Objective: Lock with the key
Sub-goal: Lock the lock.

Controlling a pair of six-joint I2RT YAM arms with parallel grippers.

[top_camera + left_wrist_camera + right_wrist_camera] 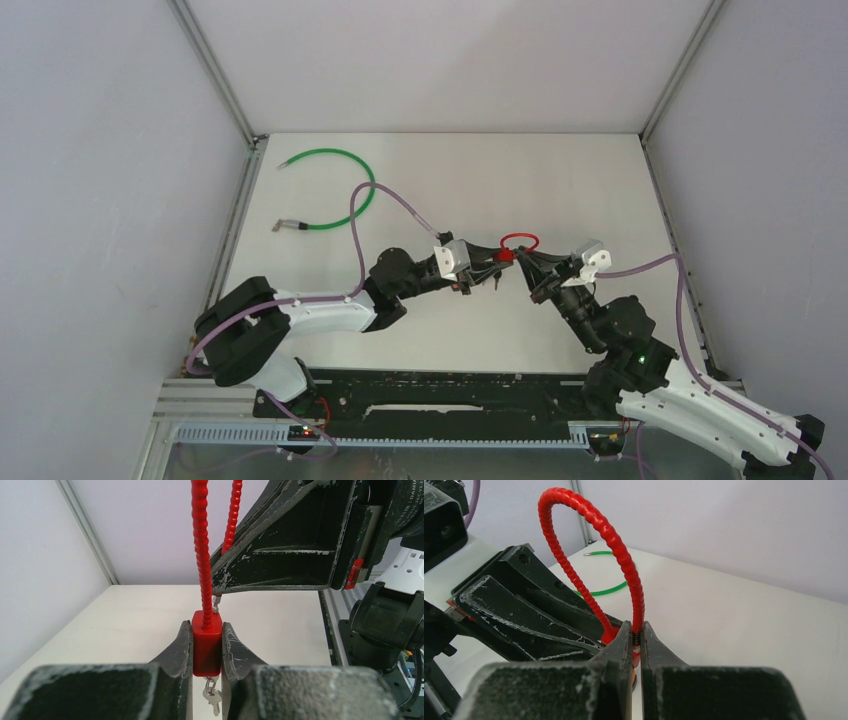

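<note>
The red lock body is clamped between the fingers of my left gripper, which is shut on it above the table. Small silver keys dangle on a ring beneath the body. The lock's red ribbed cable arches up in a loop. My right gripper is shut on the cable's free end, whose metal tip sits right at the top of the lock body. I cannot tell whether the tip is seated inside. Both grippers meet tip to tip at mid-table.
A green cable with metal ends lies curled at the table's far left, also seen as the green cable behind the red loop. White walls enclose the table on three sides. A black rail runs along the near edge.
</note>
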